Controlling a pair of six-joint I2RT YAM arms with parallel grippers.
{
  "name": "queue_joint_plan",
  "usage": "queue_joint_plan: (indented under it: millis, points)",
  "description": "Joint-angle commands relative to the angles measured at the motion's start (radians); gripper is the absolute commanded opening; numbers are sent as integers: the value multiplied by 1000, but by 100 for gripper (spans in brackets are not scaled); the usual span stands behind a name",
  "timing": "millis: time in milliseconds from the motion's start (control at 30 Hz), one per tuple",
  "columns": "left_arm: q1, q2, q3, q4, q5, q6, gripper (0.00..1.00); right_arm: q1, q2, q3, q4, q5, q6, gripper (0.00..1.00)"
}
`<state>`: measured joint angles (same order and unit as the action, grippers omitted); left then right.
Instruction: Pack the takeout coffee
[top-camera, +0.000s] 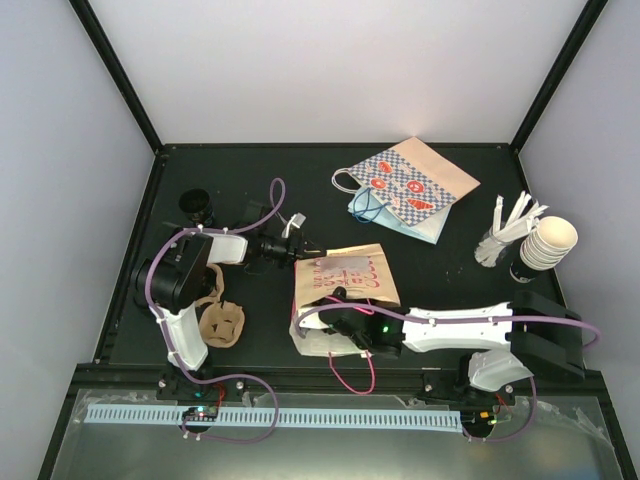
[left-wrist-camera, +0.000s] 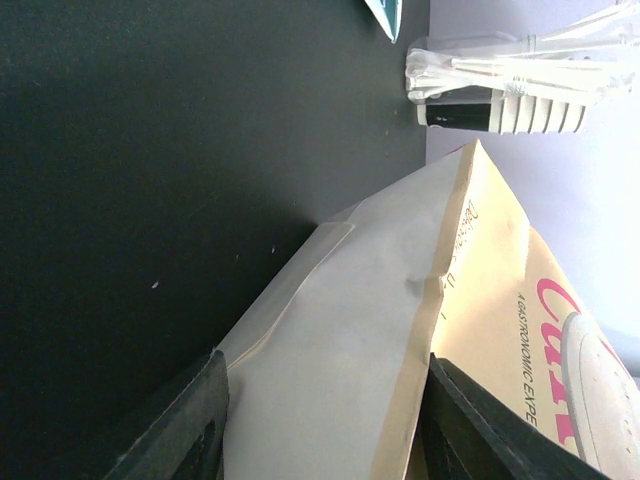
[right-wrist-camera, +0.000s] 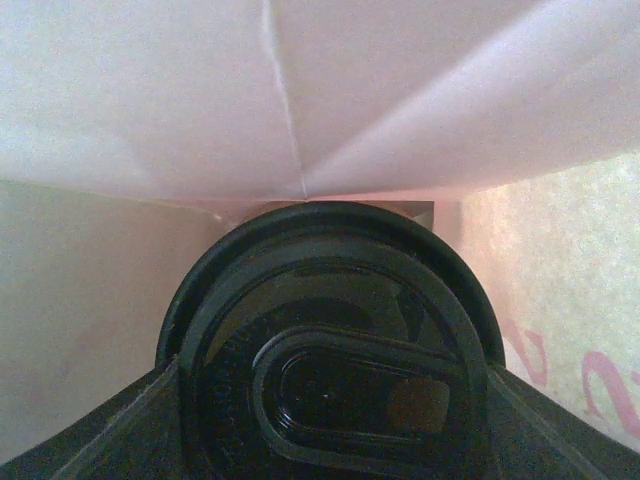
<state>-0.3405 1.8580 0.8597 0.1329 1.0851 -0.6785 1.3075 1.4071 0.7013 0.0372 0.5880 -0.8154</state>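
Three paper bags are counted: one kraft bag with pink print (top-camera: 345, 272) around the right claw (right-wrist-camera: 332, 368), and one blue-checked bag with red print (top-camera: 410, 185) and one light blue bag well beyond it. One round black plastic lid (right-wrist-camera: 330, 270) is seen between its fingers. One stack of nested cream paper cups (top-camera: 550, 245) is counted to its right, and one brown pulp cup carrier (top-camera: 222, 325) to its left.

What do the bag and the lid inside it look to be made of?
The bag looks like matte tan paper: sharp creases, pink print. The coffee lid looks like glossy black moulded plastic: smooth raised rims with faint reflections.
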Motion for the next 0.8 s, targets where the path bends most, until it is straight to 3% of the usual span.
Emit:
queue_joint_plan:
  millis: [0, 767]
  points:
    - [-48, -39, -47, -86, 194, -8, 54, -63, 30, 4, 23, 42, -43, 38]
    - [-36, -12, 19, -254, 154, 98, 56, -123, 55, 116, -266, -124, 92, 36]
